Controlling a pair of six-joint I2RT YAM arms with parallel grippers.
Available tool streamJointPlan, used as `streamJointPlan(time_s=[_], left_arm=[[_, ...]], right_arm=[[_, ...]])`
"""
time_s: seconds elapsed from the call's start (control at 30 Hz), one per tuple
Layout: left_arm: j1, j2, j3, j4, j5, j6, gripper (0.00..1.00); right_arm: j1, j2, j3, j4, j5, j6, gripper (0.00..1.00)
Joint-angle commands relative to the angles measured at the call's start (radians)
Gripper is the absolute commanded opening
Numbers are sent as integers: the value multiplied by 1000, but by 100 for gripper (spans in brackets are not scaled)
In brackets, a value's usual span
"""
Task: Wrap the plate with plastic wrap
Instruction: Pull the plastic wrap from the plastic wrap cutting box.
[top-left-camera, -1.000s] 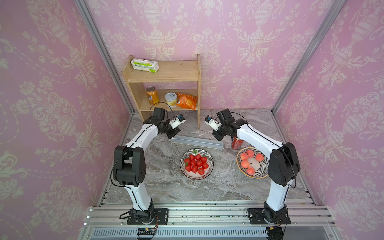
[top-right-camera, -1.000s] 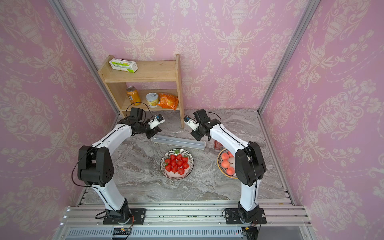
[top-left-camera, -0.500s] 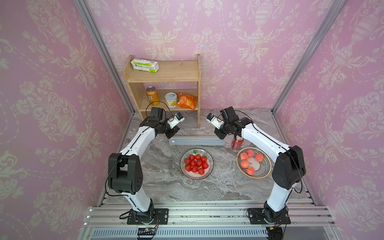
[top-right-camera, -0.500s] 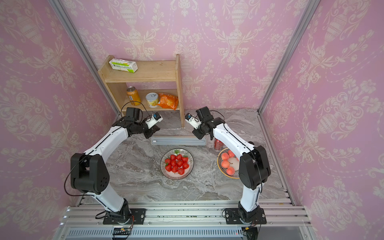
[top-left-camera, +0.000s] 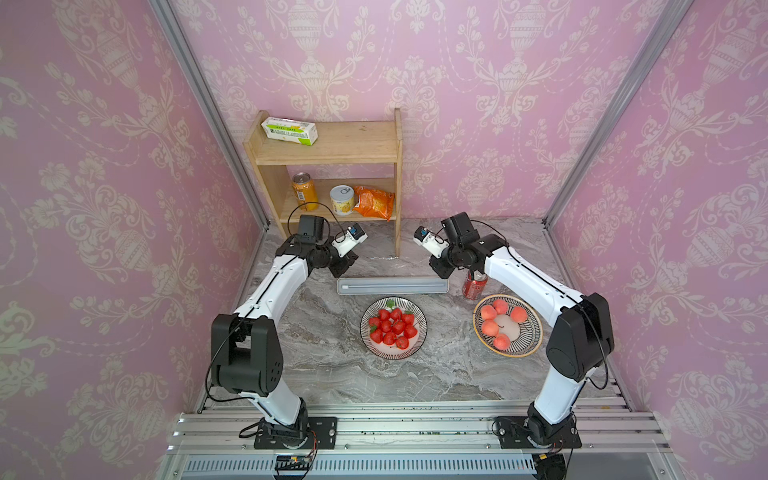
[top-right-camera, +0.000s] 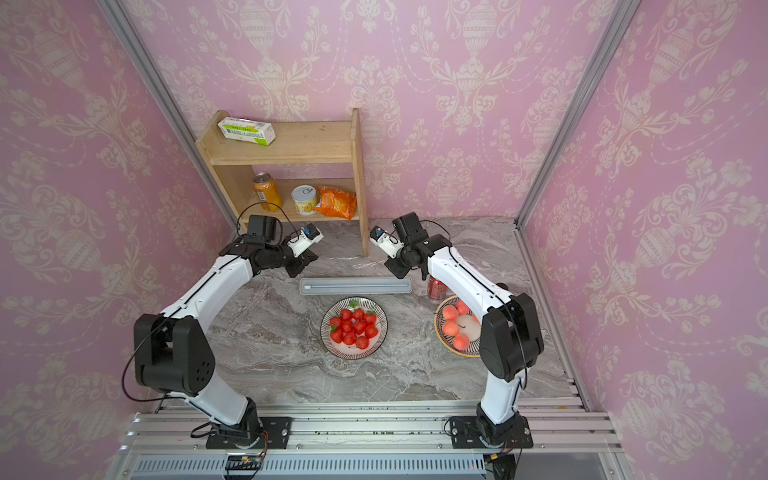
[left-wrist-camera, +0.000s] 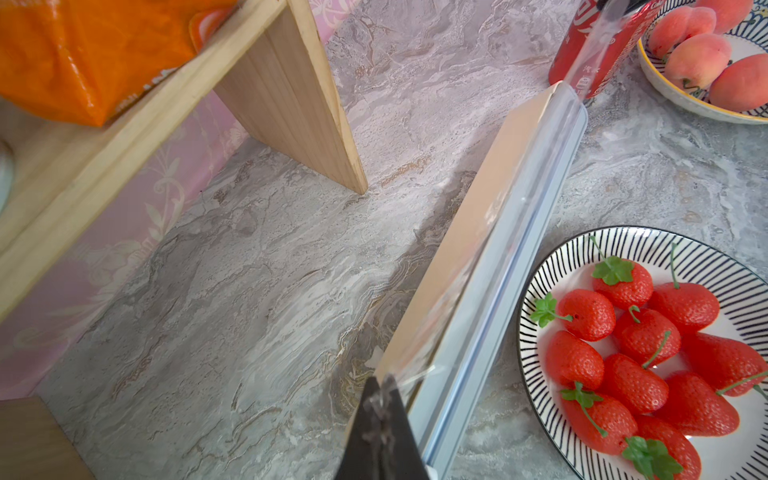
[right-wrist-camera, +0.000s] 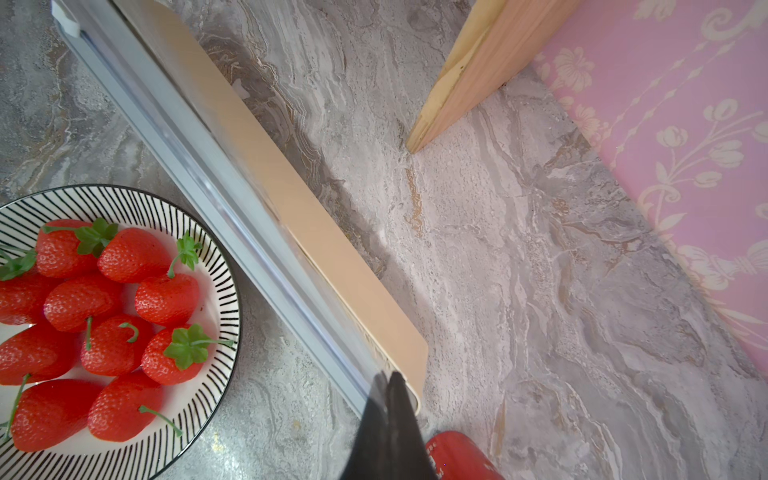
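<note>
Clear plastic wrap (left-wrist-camera: 415, 365) | long axis left-right | parallel to dispenser box (top-left-camera: 392, 286)

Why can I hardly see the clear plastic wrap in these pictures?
In a top view the thin, clear, glossy plastic wrap shows as a faint shiny line; in the left wrist view it is pale glare streaks over the long cream dispenser box with grey top; in the right wrist view it blurs that box's edge.
</note>
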Motion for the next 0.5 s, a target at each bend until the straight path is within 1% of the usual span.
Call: streamJointPlan(time_s=[0.0,0.47], left_arm=[[-1,-50,-5,33,-5,-23,0],[-1,-99,-6,92,-9,-81,0]], right_arm=[[-4,-49,45,12,-4,9,0],[-4,-65,102,7,-1,3,0]])
